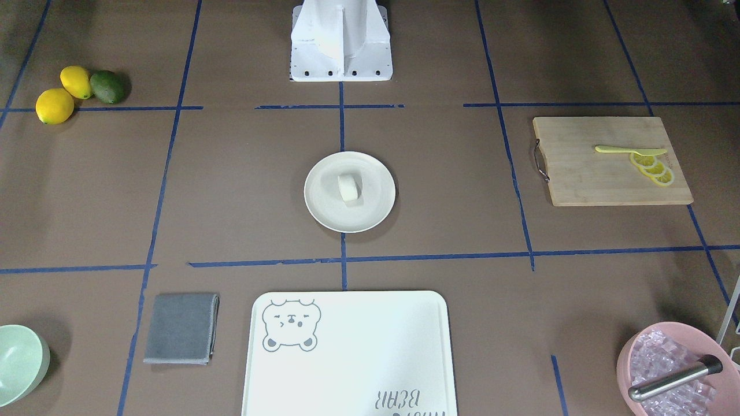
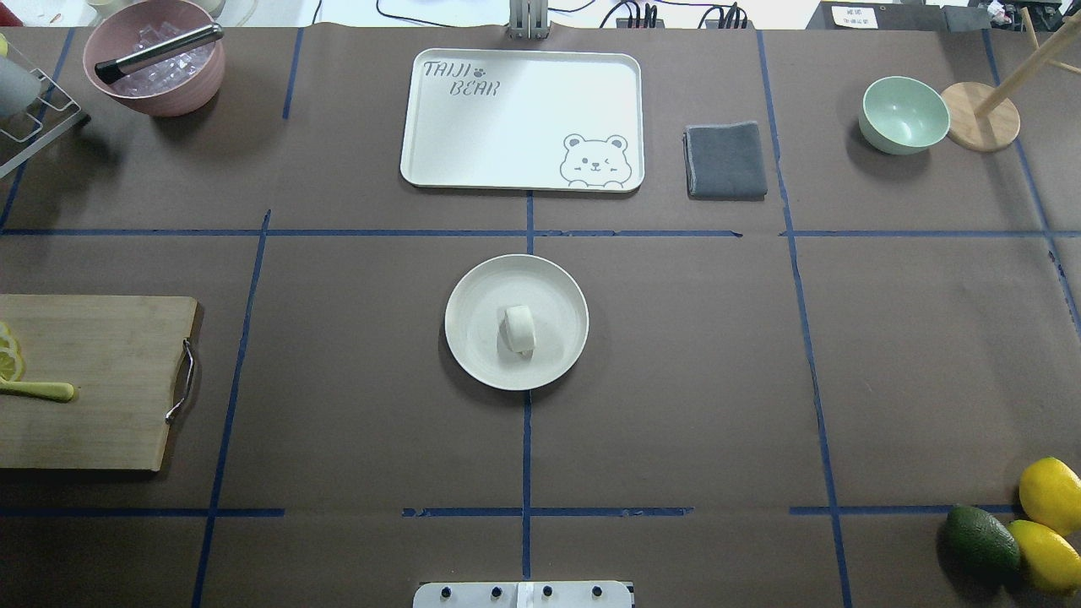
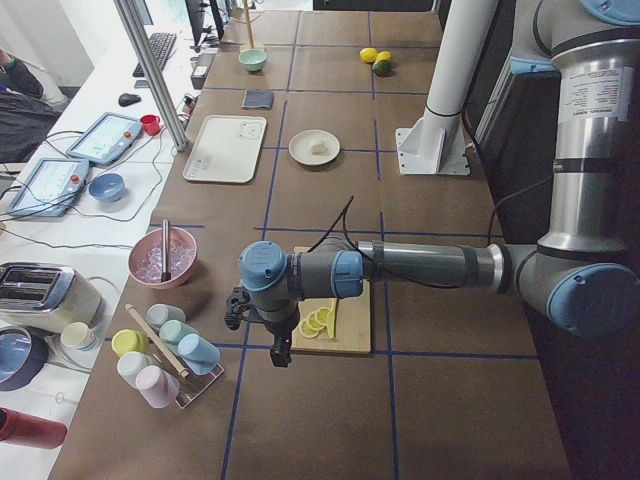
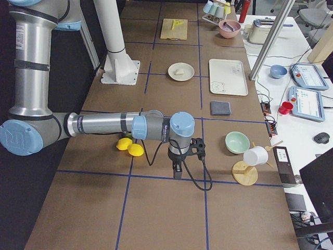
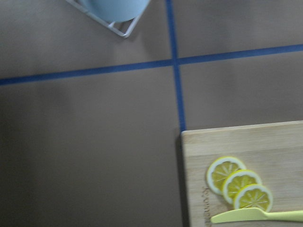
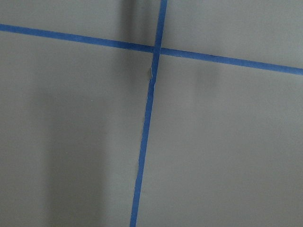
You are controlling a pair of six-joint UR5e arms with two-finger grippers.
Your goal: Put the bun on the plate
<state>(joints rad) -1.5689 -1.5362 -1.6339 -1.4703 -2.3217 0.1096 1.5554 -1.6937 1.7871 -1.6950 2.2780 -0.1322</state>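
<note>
Left tool (image 3: 278,352) and right tool (image 4: 177,172) hang far from the plate (image 1: 324,215); open or closed, I cannot tell; the bun (image 1: 349,188) on it could roll if bumped.

Left gripper (image 3: 277,348) is hanging in the side view, jaws open or closed, I cannot tell; right gripper (image 4: 177,172), same story. Bear tray (image 1: 358,352) is running off the front view's bottom edge.

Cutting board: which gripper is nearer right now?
Left. The left gripper hangs right beside the cutting board; the right gripper is at the table's opposite end, by the lemons.
</note>
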